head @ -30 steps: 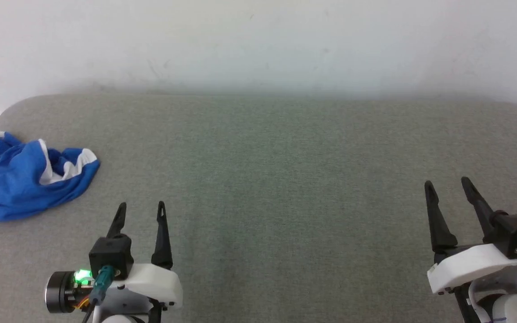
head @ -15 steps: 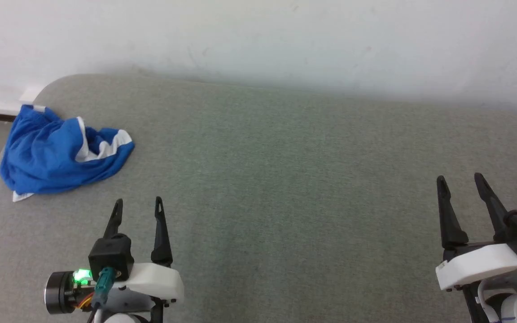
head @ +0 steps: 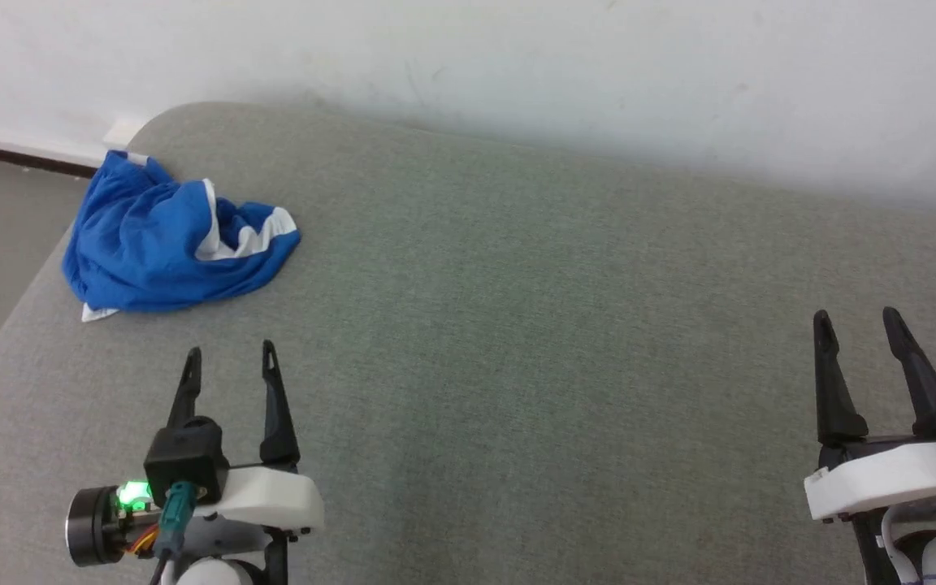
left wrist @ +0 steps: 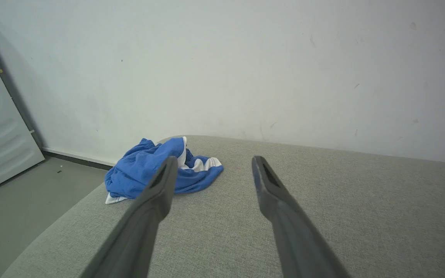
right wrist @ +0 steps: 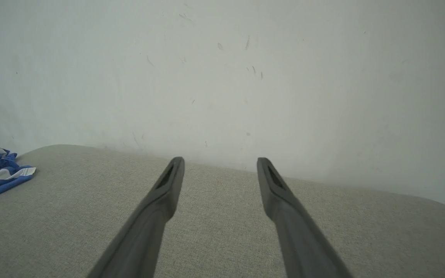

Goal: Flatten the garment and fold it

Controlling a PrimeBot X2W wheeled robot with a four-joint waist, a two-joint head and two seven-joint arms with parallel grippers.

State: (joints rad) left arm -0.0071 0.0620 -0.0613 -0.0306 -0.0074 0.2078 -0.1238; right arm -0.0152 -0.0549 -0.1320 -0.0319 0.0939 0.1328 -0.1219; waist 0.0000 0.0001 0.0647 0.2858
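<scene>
Blue shorts sit crumpled (white trim showing) at the far left corner of the grey cushion, next to the wall. Left gripper hovers near them, jaws apart, nothing held. Right gripper is well apart on the right side, jaws apart, empty.

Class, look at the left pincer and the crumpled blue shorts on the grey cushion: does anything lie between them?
Nothing visible does. The left pincer is open above the bare grey cushion. The shorts lie crumpled near the cushion's far left corner, apart from the pincer, with only cushion fabric between them.
</scene>
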